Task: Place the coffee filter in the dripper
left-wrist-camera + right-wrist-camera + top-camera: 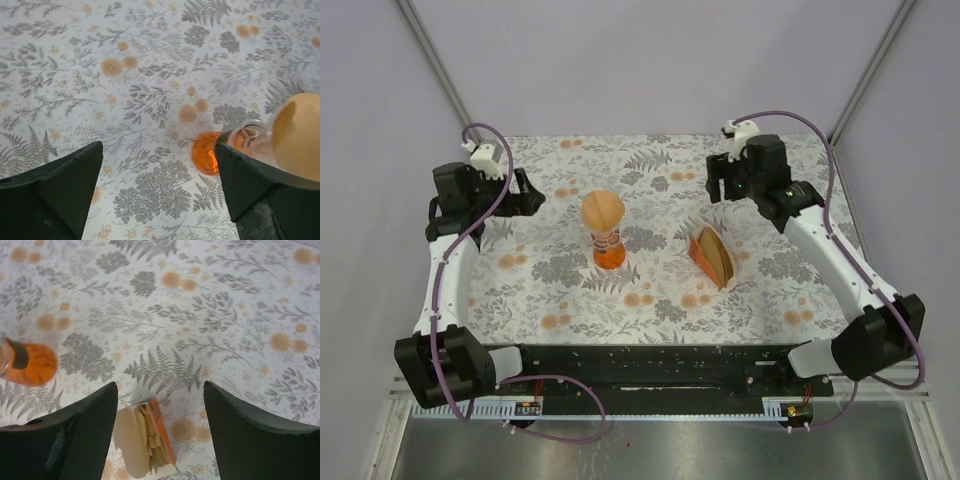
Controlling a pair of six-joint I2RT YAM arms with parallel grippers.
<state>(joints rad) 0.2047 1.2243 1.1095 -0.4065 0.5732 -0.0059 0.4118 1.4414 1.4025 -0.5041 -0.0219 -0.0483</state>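
One coffee filter (pixel 603 210) sits in the single dripper (pixel 608 252) at frame centre (orange base down). One paper holder (pixel 713 257) lies to its right. The left tool (pixel 532 194) and right tool (pixel 719 184) both stand wide, empty.

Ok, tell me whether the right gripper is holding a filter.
No, the right gripper is open and empty, the filter holder lying untouched beyond it.

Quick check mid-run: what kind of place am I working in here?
Most likely a lab test cell, not a kitchen: bare pale walls with metal frame posts, two arms bolted to a black rail, and a floral cloth staged with a dripper and a filter holder.
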